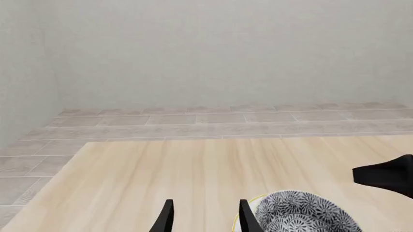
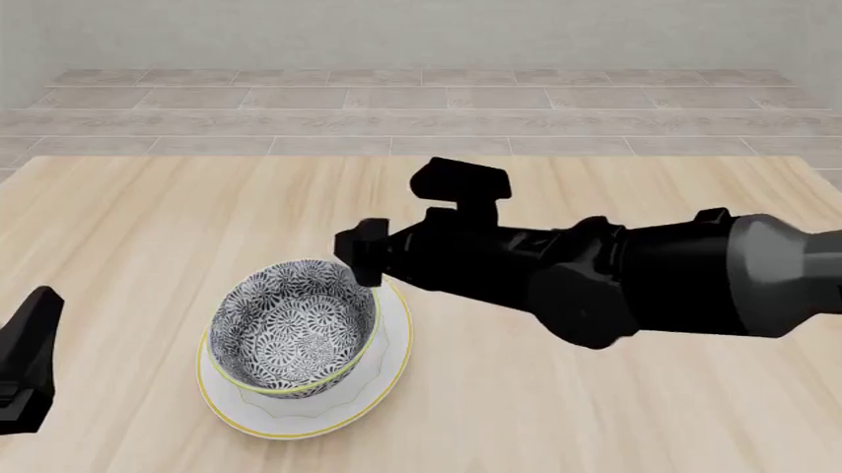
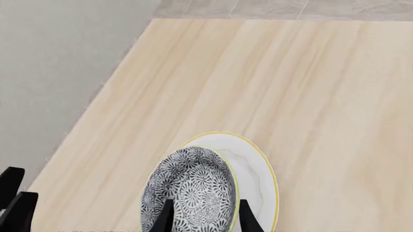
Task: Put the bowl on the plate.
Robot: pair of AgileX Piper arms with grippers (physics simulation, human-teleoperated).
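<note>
**Bowl seated on plate, right fingers at its rim**

The right gripper [image 3: 202, 217] has its 2 fingers straddling the bowl [image 2: 292, 327] wall at about 1 o'clock on the rim; whether they pinch it I cannot tell. The bowl sits on the plate [image 2: 382, 374], offset toward 10 o'clock, probably because it was lowered by the rim. The left gripper [image 1: 205, 217] is parted, holding nothing.

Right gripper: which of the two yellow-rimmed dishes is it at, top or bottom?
The right gripper is at the patterned bowl, the upper dish, which sits on the plain white plate.
</note>
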